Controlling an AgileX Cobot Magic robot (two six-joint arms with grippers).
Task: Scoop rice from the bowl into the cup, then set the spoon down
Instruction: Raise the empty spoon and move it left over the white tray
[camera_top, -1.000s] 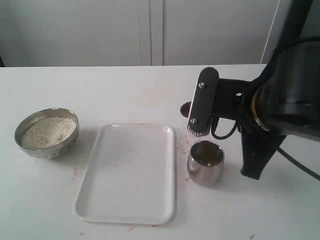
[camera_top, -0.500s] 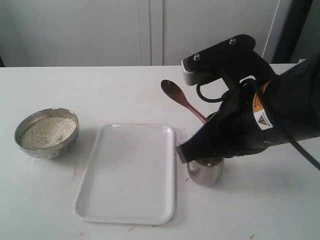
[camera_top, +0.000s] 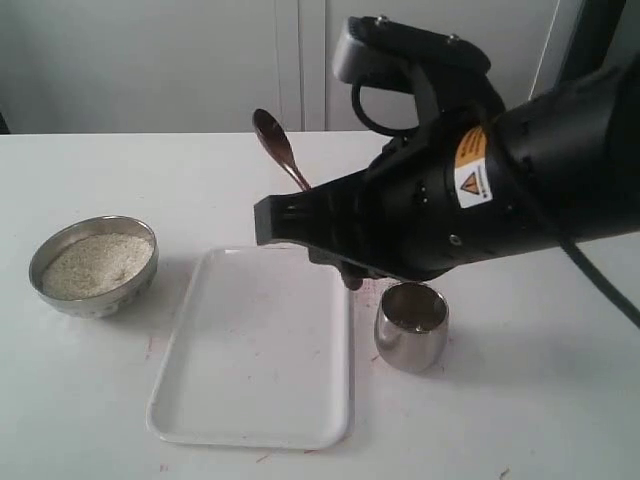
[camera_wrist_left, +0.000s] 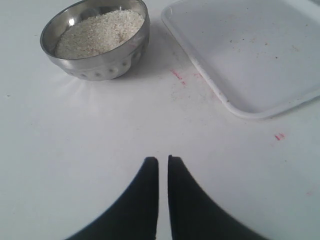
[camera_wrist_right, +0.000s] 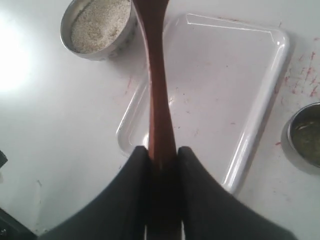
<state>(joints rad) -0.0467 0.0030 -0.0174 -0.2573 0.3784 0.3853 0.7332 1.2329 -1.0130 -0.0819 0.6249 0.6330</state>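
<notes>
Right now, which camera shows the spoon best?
The right wrist view: the spoon is clamped by its handle in the right gripper. The exterior view shows only its oval end and upper handle above the arm. The left wrist view misses it.

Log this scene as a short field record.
right gripper: shut on spoon, held off the table
left gripper: part open, empty, near bowl
bowl: holds rice, left of tray in exterior view
cup: upright, right of tray
tray: between bowl and cup
</notes>
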